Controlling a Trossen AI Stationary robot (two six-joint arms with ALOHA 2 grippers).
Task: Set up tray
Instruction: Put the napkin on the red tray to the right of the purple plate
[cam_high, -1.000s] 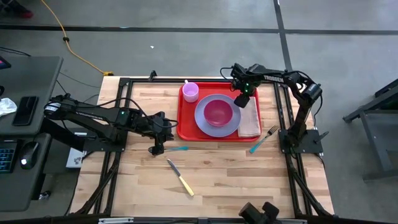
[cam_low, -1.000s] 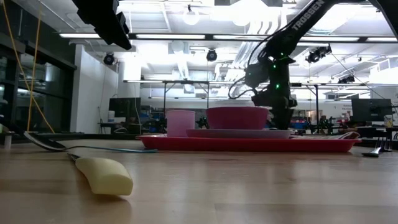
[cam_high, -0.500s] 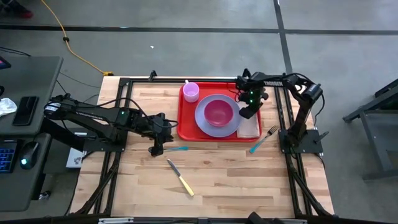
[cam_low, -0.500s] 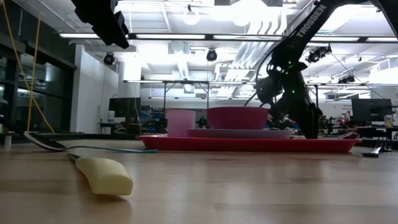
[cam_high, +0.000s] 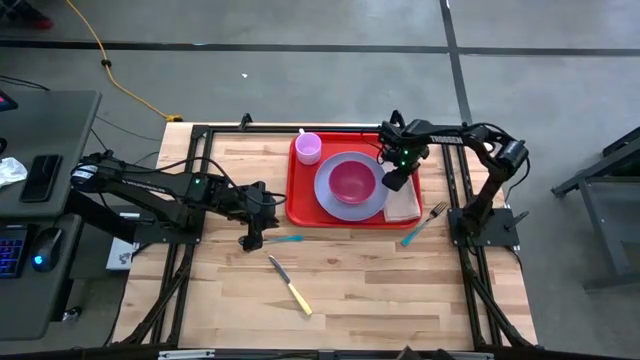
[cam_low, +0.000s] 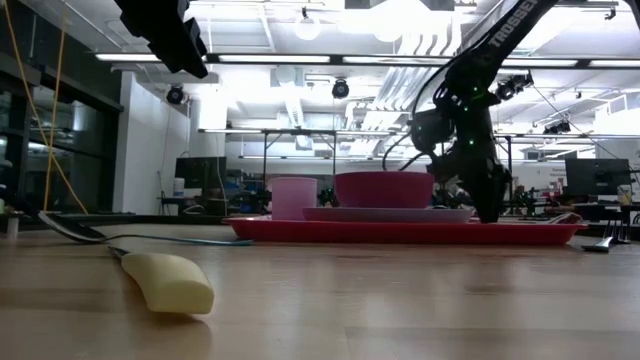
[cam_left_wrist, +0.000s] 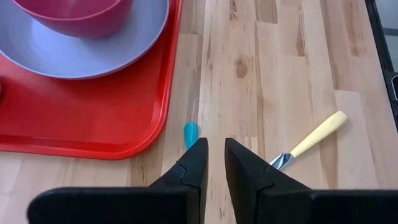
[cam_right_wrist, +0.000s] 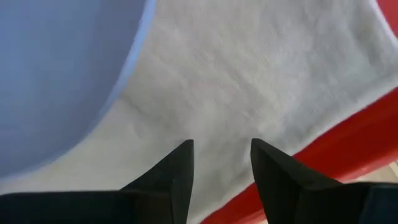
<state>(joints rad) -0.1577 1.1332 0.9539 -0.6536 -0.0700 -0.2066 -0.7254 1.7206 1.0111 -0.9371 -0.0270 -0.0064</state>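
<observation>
While the spread right gripper hovers, the tray holds plate, bowl, cup, napkin.

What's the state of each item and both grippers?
tray: flat on table, loaded
plate: on tray
bowl: upright on plate
cup: upright on tray
napkin: flat on tray
right gripper: open above napkin
left gripper: narrowly open, empty, over spoon

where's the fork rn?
High view: the fork lies on bare wood right of the tray, just off the napkin, beside the right arm's base.
</observation>
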